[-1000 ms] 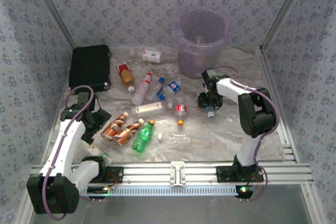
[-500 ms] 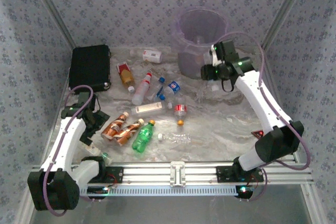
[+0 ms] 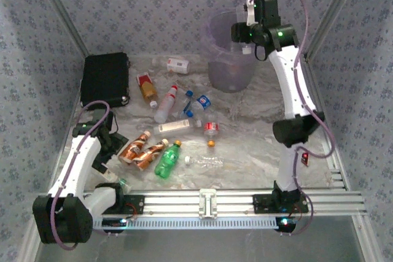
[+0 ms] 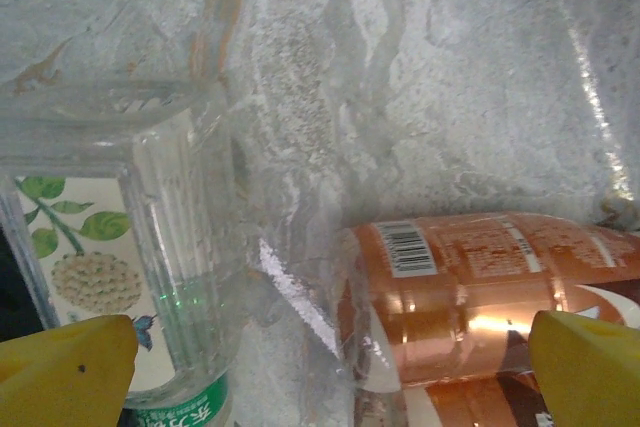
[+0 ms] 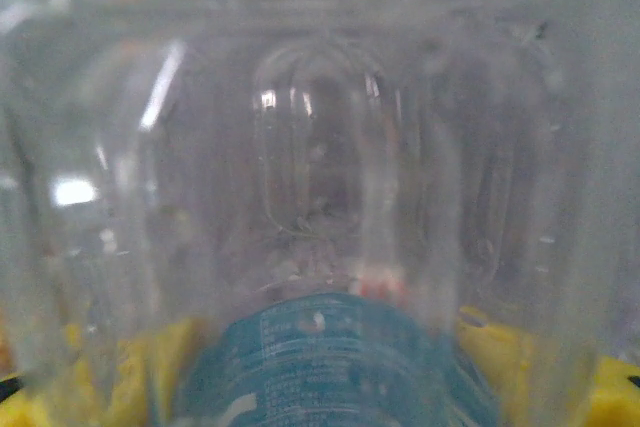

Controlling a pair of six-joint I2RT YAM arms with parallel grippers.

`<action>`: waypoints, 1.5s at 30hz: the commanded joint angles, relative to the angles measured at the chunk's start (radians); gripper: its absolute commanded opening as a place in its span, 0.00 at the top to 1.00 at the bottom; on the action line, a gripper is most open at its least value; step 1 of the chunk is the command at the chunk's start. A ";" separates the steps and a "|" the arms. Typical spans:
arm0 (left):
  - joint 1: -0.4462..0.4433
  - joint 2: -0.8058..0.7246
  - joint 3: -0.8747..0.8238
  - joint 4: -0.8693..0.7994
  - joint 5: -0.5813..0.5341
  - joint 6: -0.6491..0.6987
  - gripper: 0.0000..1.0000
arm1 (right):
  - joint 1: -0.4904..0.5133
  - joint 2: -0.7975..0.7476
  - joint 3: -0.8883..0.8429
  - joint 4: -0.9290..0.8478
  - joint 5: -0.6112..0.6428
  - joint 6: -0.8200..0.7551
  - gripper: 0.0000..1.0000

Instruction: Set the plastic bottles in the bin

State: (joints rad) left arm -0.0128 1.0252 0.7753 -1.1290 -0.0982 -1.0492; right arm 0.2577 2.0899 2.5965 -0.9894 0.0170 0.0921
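From above: reaches high with the right gripper (image 3: 241, 34), right at the rolled rim of the bin (image 3: 226, 69), which stands at the back of the table (image 3: 258, 145). Cannot tell from here what sits in the jaws. Hangs low with the left gripper (image 3: 115, 142) on the left side, just beside the copper-brown bottles (image 3: 140, 150) and near the green bottle (image 3: 167, 159). Shows the other bottles lying scattered mid-table, some close to the bin, and the black case (image 3: 105, 78) at the back left.

Left wrist: spreads the yellow fingertips (image 4: 62, 372) wide, with nothing clasped. Takes in a clear bottle (image 4: 170, 247) with a leaf-and-fruit label by one finger, and two copper-brown bottles (image 4: 480, 282) lying on their sides by the other.

Right wrist: clamps a clear blue-labelled bottle (image 5: 330, 357) between the yellow fingers (image 5: 540, 377), jaws pressed to its sides. Looks through its blurred body; cannot tell what lies beyond.
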 commanded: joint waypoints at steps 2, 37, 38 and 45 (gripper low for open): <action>0.009 0.013 0.032 -0.082 -0.013 -0.043 0.00 | -0.051 0.168 0.170 -0.047 -0.059 0.020 0.48; 0.071 0.096 -0.031 -0.341 0.062 -0.221 0.00 | -0.061 0.175 0.164 0.249 -0.218 -0.029 0.00; 0.070 0.099 -0.034 -0.342 0.061 -0.222 0.00 | -0.059 0.162 0.163 0.251 -0.215 -0.033 0.00; 0.070 0.136 -0.100 -0.307 0.068 -0.234 0.00 | -0.048 0.056 0.143 0.246 -0.221 -0.060 0.00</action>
State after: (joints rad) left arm 0.0525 1.1481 0.7551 -1.2560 -0.0975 -1.2228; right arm 0.2047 2.2154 2.7266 -0.7589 -0.1822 0.0582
